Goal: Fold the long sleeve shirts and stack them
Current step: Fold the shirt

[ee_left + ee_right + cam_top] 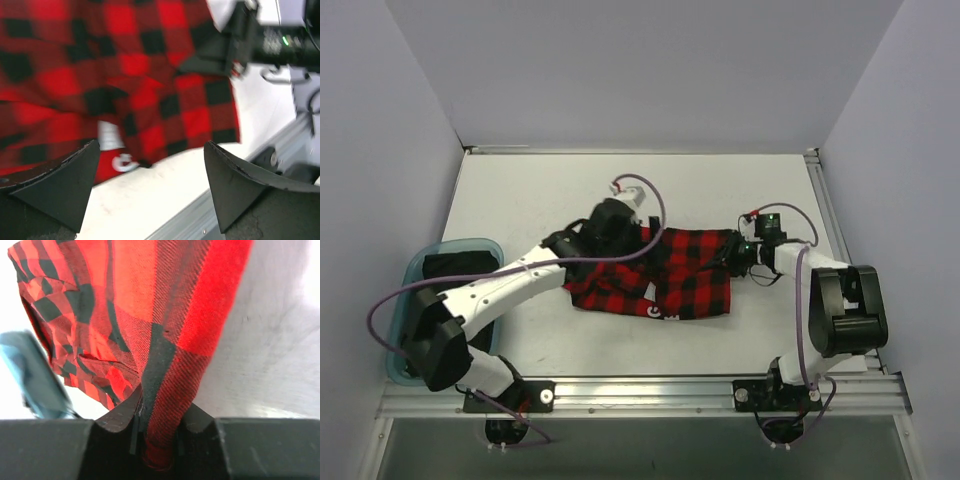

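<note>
A red-and-black check long sleeve shirt [685, 275] lies partly folded in the middle of the table, white lettering [660, 314] at its near hem. My left gripper [610, 222] hovers over the shirt's left part, open; in its wrist view the fingers [60, 182] stand wide apart with nothing between them, above the hem [165, 120] and bare table. My right gripper [738, 256] is at the shirt's right edge, shut on a bunched fold of the cloth [165, 405]. The shirt's left end is hidden under my left arm.
A teal bin [412, 290] with dark cloth inside sits at the table's left edge, partly under my left arm. The metal rail [650, 385] runs along the near edge. Grey walls enclose the table on three sides.
</note>
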Robot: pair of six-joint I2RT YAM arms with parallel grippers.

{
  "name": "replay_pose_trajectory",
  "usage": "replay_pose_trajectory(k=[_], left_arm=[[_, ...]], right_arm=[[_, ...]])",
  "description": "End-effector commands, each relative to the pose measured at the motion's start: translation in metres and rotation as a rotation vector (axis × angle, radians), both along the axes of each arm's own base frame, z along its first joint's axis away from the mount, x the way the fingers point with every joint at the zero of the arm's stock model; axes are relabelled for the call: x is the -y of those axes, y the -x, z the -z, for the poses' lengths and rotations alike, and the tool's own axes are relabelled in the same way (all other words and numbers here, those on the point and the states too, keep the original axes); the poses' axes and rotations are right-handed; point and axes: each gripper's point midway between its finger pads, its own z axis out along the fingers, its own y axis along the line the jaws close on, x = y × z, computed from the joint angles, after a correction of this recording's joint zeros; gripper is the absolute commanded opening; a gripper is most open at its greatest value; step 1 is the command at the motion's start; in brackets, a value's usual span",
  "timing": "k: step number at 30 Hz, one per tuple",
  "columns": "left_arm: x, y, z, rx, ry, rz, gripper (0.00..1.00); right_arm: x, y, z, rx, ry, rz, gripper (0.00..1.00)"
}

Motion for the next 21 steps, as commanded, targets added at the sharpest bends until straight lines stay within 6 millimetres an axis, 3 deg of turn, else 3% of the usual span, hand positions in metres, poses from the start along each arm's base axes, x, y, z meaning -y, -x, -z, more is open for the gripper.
replay_pose_trajectory(k=[1,6,7,8,10,14,17,21], left_arm=[[-0.065,-0.016,0.008,-0.062,-0.052,-0.107,0.93],[-0.126,-0.027,0.051,-0.167,-0.119,-0.273,0.89],[-0.133,-0.022,0.066,-0.204,-0.139,-0.296,0.88],[-0.143,-0.021,0.085,-0.246,-0.150,-0.334,0.84],[-0.142,-0.019,0.092,-0.264,-0.151,-0.336,0.79],[-0.143,-0.008,0.115,-0.317,-0.149,-0.340,0.66],[-0.139,-0.003,0.120,-0.327,-0.107,-0.338,0.59],[-0.128,0.003,0.125,-0.355,-0.049,-0.336,0.53]], right_arm=[[0.019,0.043,-0.001,-0.160,0.130,-0.205,0.00],[0.034,0.039,-0.022,-0.159,0.234,-0.309,0.00],[0.042,0.045,-0.022,-0.198,0.274,-0.320,0.00],[0.054,0.034,-0.035,-0.168,0.356,-0.376,0.00],[0.062,0.037,-0.038,-0.189,0.396,-0.386,0.00],[0.083,0.023,-0.055,-0.149,0.538,-0.372,0.00],[0.092,0.014,-0.070,-0.117,0.629,-0.367,0.00],[0.090,0.007,-0.086,-0.077,0.797,-0.439,0.00]])
